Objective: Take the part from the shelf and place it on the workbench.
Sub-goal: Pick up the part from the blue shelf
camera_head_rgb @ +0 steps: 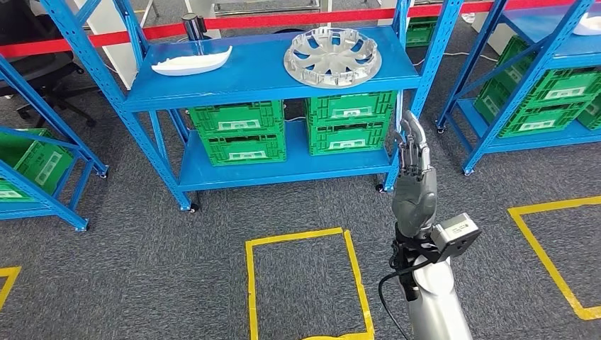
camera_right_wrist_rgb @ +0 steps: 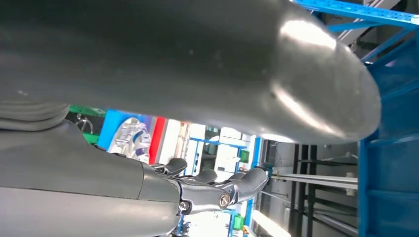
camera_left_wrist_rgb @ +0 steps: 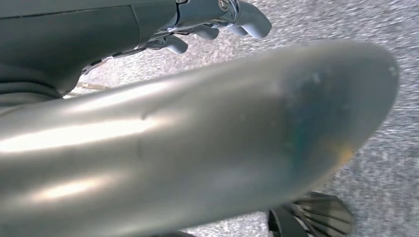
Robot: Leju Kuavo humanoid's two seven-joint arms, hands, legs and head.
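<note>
On the blue shelf's [camera_head_rgb: 262, 74] top board lies the silver wheel-cover part [camera_head_rgb: 332, 56], while the right hand [camera_head_rgb: 413, 185] rises below it, fingers [camera_head_rgb: 413, 145] straight, holding nothing.

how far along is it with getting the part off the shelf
Done: nothing yet; the silver wheel cover and white part both lie on the blue shelf. In hand: the right hand is raised toward the shelf, holding nothing. Left: grasp, lift, carry to the workbench.

Head view looks down at the shelf [camera_head_rgb: 269, 71]; both wrist views sit close behind their hands.
</note>
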